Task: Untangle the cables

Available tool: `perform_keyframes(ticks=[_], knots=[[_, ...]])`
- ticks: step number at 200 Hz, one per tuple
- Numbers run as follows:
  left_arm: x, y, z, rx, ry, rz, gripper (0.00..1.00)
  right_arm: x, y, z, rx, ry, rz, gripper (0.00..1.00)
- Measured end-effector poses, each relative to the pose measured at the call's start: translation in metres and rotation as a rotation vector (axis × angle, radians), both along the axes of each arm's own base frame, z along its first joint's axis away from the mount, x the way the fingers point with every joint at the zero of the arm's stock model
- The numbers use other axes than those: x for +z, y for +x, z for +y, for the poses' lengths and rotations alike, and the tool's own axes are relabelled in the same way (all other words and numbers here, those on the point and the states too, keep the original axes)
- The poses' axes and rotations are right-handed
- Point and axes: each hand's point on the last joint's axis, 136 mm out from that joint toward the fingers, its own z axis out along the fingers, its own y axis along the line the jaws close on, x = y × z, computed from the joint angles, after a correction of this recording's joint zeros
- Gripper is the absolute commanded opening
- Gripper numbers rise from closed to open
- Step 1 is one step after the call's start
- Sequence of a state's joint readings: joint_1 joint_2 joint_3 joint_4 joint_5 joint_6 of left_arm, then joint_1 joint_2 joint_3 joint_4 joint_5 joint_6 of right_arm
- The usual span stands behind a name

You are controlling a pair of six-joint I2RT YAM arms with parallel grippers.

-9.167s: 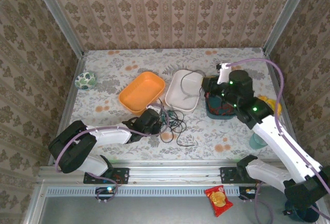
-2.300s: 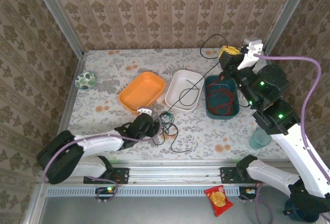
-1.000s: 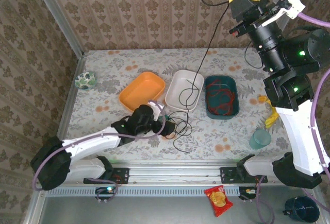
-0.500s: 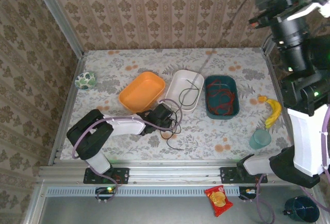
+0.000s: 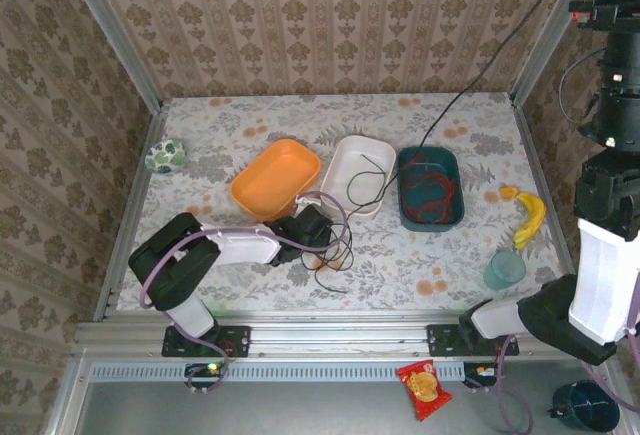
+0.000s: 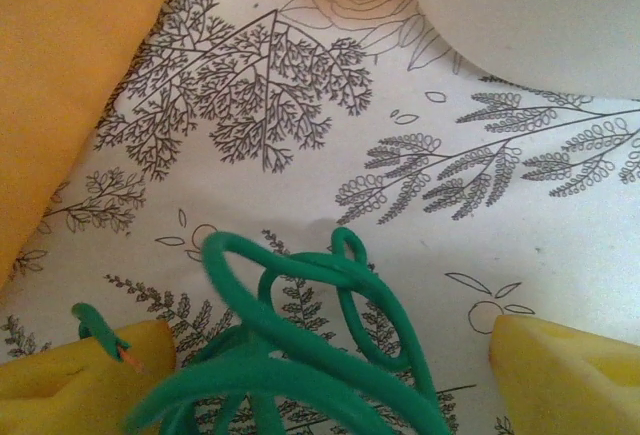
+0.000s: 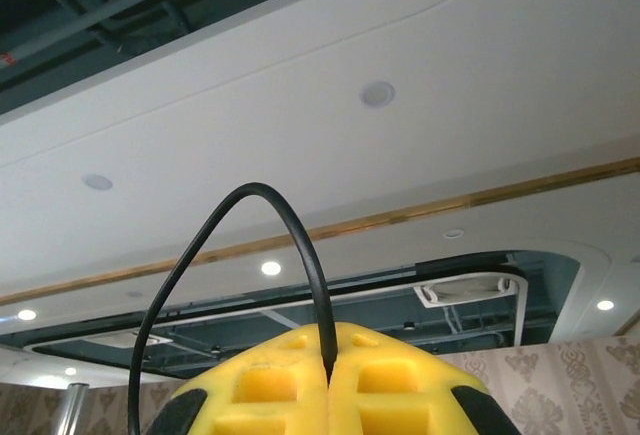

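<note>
A loose tangle of thin dark cables lies on the flowered table in front of the white tray. My left gripper rests low beside it. In the left wrist view my left gripper is open, its yellow fingertips wide apart, with loops of a green cable lying loose between them. A black cable runs taut from the trays up to the top right, where my right arm is raised high. My right gripper is shut on this black cable. Red cables fill the teal tray.
The orange tray, the white tray and the teal tray stand in a row mid-table. A banana and a teal cup are at the right, and a small bowl at the far left.
My right arm has risen further and swung right, pulling the black cable taut. The left arm has folded in, its gripper staying at the tangle.
</note>
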State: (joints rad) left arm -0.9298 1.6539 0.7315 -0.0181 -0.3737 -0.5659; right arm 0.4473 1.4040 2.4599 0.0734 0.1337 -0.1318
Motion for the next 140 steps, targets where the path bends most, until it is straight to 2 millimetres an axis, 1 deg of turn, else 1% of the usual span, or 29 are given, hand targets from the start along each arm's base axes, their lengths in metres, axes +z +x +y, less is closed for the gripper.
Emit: perform_keyframes(ticks=[26, 34, 37, 49, 54, 63, 75, 86, 87, 93, 103, 110, 123, 140], knots=[[-0.002, 0.005, 0.006, 0.070, -0.033, 0.013, 0.83, 0.002, 0.015, 0.000, -0.021, 0.034, -0.010, 0.00], [-0.003, 0.007, 0.009, 0.096, -0.041, 0.015, 0.82, 0.005, 0.020, -0.001, -0.033, 0.051, -0.020, 0.00], [-0.003, 0.008, 0.010, 0.107, -0.043, 0.015, 0.80, 0.006, 0.021, -0.002, -0.038, 0.057, -0.024, 0.00], [-0.003, 0.012, 0.014, 0.143, -0.048, 0.013, 0.71, 0.009, 0.029, -0.003, -0.056, 0.076, -0.031, 0.00], [-0.004, 0.013, 0.016, 0.155, -0.043, 0.012, 0.65, 0.010, 0.031, -0.004, -0.061, 0.082, -0.031, 0.00], [-0.003, 0.014, 0.018, 0.176, -0.048, 0.008, 0.52, 0.009, 0.037, -0.003, -0.063, 0.084, -0.022, 0.00], [-0.003, 0.015, 0.022, 0.190, -0.033, 0.003, 0.32, 0.005, 0.045, -0.001, -0.050, 0.080, 0.017, 0.00], [-0.002, 0.017, 0.025, 0.199, -0.019, -0.008, 0.17, -0.001, 0.052, 0.002, -0.025, 0.078, 0.064, 0.00], [-0.002, 0.017, 0.025, 0.196, -0.017, -0.009, 0.14, -0.003, 0.054, 0.003, -0.024, 0.077, 0.072, 0.00], [-0.001, 0.018, 0.026, 0.197, -0.011, -0.015, 0.08, -0.008, 0.059, 0.005, -0.009, 0.075, 0.106, 0.00], [0.000, 0.018, 0.027, 0.187, 0.004, -0.023, 0.00, -0.021, 0.073, 0.009, 0.004, 0.070, 0.181, 0.00], [0.001, 0.017, 0.027, 0.178, 0.010, -0.024, 0.00, -0.032, 0.085, 0.013, 0.014, 0.065, 0.237, 0.00], [0.002, 0.015, 0.028, 0.159, 0.013, -0.025, 0.00, -0.059, 0.113, 0.025, 0.022, 0.054, 0.358, 0.00], [0.004, 0.008, 0.033, 0.138, 0.012, -0.013, 0.00, -0.103, 0.154, 0.046, 0.010, 0.023, 0.524, 0.00]])
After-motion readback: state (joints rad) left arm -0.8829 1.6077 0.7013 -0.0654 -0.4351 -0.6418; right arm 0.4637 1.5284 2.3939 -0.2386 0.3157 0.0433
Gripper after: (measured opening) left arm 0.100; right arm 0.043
